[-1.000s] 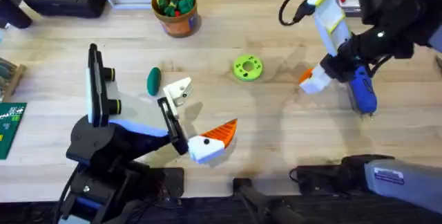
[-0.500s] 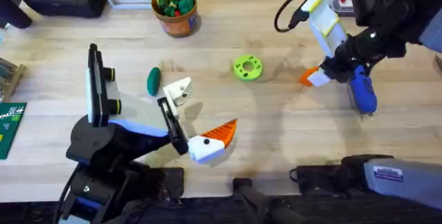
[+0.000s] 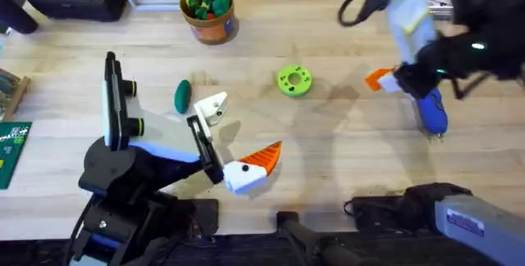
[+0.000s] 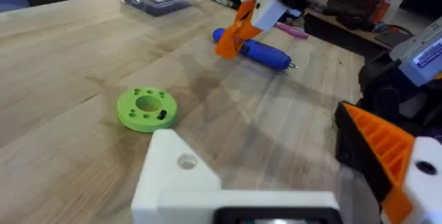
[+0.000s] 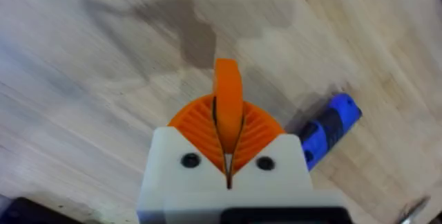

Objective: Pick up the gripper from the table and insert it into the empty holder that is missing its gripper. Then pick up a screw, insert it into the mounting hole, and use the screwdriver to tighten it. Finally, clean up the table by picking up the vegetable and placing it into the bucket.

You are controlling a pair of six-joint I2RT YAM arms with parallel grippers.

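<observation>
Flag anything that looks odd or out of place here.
The left pincer is lopsided: one finger carries an orange pad, the other is a bare white holder. The matching orange gripper sits clamped in the right pincer, near the screwdriver.

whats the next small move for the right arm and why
Probably carry the gripper toward the holder. The right gripper is shut on the orange wedge and holds it above the table, while the white holder on the left arm's claw lacks its pad.
</observation>
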